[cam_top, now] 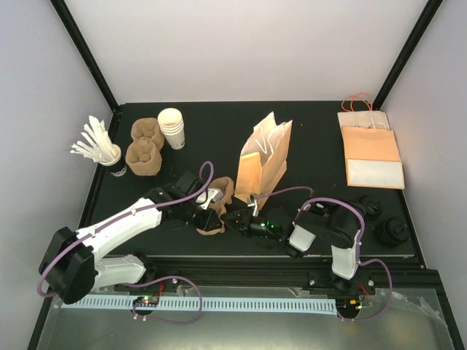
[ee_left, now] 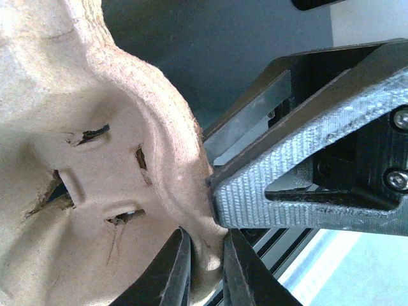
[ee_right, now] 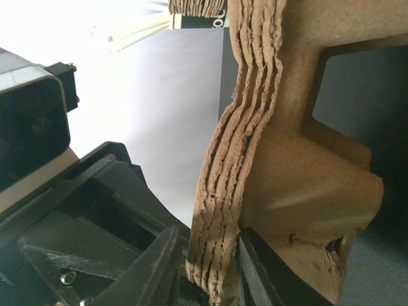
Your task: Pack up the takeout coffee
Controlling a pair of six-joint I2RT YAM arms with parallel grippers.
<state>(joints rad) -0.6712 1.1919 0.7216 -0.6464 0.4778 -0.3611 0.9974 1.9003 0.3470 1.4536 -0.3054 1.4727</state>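
A stack of brown pulp cup carriers [cam_top: 221, 191] hangs between my two arms, just in front of the upright brown paper bag [cam_top: 263, 162]. The left gripper [cam_top: 206, 212] [ee_left: 207, 258] is shut on a thin rim of the carriers [ee_left: 95, 159]. From the other side, the right gripper [cam_top: 233, 217] [ee_right: 207, 261] pinches the layered edge of the same stack [ee_right: 306, 191]. Two round black lids [cam_top: 392, 233] sit at the right front. From above I cannot tell whether a white cup stands under either, so I cannot pick out the takeout coffee.
More pulp carriers [cam_top: 144, 148] lie at the back left beside a stack of lidless white cups [cam_top: 172, 128] and a dark cup of white stirrers [cam_top: 109, 159]. Flat paper bags [cam_top: 371, 154] lie at the back right. The black table [cam_top: 321, 131] ends well behind the bag.
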